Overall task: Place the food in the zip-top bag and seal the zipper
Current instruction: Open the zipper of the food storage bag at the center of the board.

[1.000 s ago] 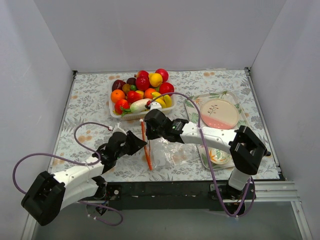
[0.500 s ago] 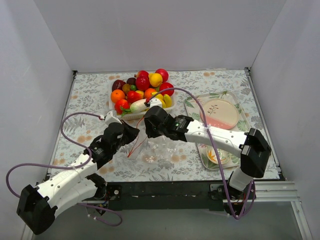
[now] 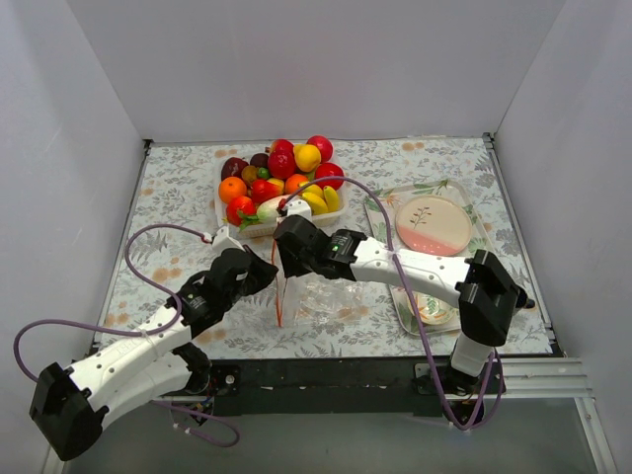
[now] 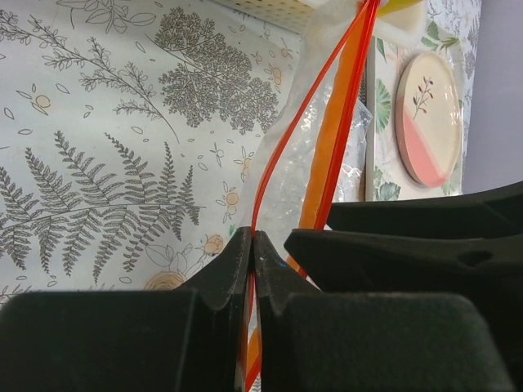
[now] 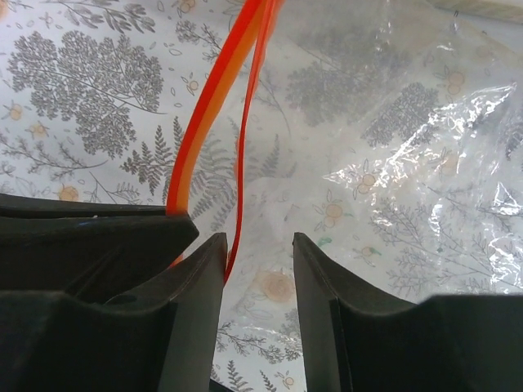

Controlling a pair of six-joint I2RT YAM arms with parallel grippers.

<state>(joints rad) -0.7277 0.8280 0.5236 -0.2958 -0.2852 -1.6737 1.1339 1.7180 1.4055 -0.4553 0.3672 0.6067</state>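
The zip-top bag (image 3: 326, 301) lies clear and crinkled on the flowered table, its red-orange zipper (image 3: 279, 294) at its left side, partly lifted. My left gripper (image 3: 261, 275) is shut on one lip of the zipper (image 4: 343, 122); the pinch shows in the left wrist view (image 4: 254, 238). My right gripper (image 3: 282, 255) is right beside it, open (image 5: 260, 253), with the other thin red lip (image 5: 243, 163) running along its left finger's inner face. The bag's film (image 5: 392, 163) lies below and holds no food. The food (image 3: 281, 178) is piled in the basket behind.
A white slatted basket (image 3: 223, 213) stands at the back centre. A leaf-patterned tray (image 3: 381, 209) at the right holds a pink-and-cream plate (image 3: 433, 224) and a second plate (image 3: 432, 308) near my right arm. Purple cables loop beside both arms.
The zipper was already lifted between my grippers; now its two lips are parted. My left gripper has risen and my right gripper has shifted slightly left.
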